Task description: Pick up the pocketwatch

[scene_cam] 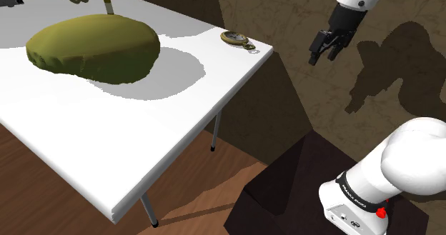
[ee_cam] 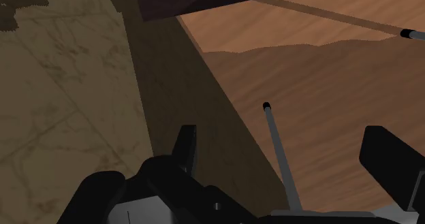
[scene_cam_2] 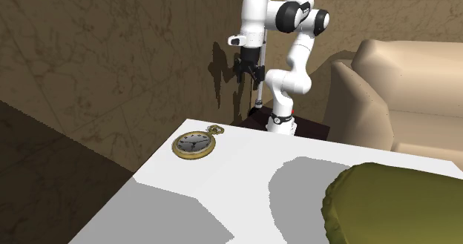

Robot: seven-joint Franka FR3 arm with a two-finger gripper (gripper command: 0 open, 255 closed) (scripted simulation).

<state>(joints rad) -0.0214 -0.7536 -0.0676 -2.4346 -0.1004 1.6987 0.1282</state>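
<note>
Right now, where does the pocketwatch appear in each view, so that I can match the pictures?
Shoulder view: the pocketwatch lies upper middle, on the white table's corner, right of the olive mound.
Second exterior view: the pocketwatch lies left of centre, on the table corner nearest the arm.
Wrist view: the camera faces the wood floor and a table leg.
Shared landmark: the white table.

The second exterior view's edge crops the olive mound point(scene_cam_2: 393, 205).

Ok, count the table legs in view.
2. The far leg stands under the table toward the pocketwatch corner; the near leg by the front corner. Others may be hidden beneath the top.
</note>
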